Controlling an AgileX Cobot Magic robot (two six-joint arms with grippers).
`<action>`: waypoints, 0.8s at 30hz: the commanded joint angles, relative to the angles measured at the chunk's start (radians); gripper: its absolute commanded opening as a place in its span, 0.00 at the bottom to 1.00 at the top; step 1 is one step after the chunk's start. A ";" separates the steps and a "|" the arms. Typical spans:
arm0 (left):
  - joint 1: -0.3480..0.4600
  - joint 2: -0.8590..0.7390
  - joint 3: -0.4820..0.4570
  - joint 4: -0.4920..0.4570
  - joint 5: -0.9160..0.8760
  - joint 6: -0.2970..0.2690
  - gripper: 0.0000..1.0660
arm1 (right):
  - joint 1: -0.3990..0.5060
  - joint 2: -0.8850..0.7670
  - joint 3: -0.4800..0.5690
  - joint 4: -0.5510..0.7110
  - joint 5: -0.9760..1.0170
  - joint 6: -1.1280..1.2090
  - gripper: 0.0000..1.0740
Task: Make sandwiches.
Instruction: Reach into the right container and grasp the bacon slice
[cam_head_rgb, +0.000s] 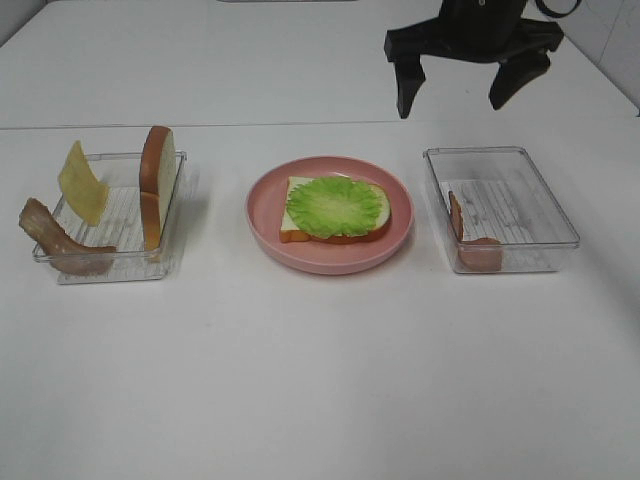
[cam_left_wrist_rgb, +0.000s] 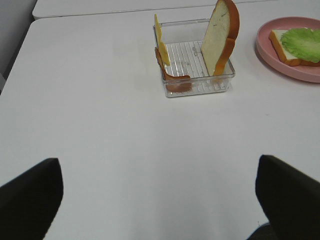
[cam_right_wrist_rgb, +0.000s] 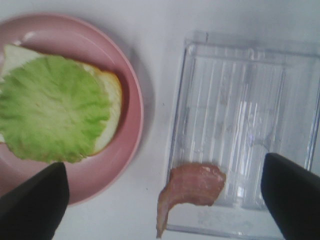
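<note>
On the pink plate (cam_head_rgb: 262, 215) lies a white bread slice (cam_head_rgb: 381, 212) with a ruffled green lettuce leaf (cam_head_rgb: 334, 205) on top: the sandwich stack. The right wrist view shows the lettuce (cam_right_wrist_rgb: 50, 115) beside a bacon strip (cam_right_wrist_rgb: 192, 185) that hangs over the edge of the right tray (cam_right_wrist_rgb: 240, 125). My right gripper (cam_head_rgb: 450, 106) hovers open above the far side of that tray, nothing between its fingers (cam_right_wrist_rgb: 292, 200). My left gripper (cam_left_wrist_rgb: 160, 200) is open and empty, well short of the left tray (cam_left_wrist_rgb: 200, 87); it is out of the high view.
The left clear tray (cam_head_rgb: 120, 265) holds an upright bread slice (cam_head_rgb: 157, 180), a yellow cheese square (cam_head_rgb: 82, 183) and a bacon strip (cam_head_rgb: 55, 240) draped over its corner. The right tray (cam_head_rgb: 540, 200) holds one bacon strip (cam_head_rgb: 478, 252). White table all around.
</note>
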 joint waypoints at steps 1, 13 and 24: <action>-0.005 -0.011 0.000 -0.002 -0.006 -0.003 0.94 | -0.003 -0.014 0.065 -0.018 0.108 0.034 0.91; -0.005 -0.011 0.000 -0.002 -0.006 -0.003 0.94 | -0.003 -0.014 0.252 -0.008 0.058 0.062 0.90; -0.005 -0.011 0.000 -0.002 -0.006 -0.003 0.94 | -0.003 0.037 0.255 -0.008 -0.005 0.061 0.89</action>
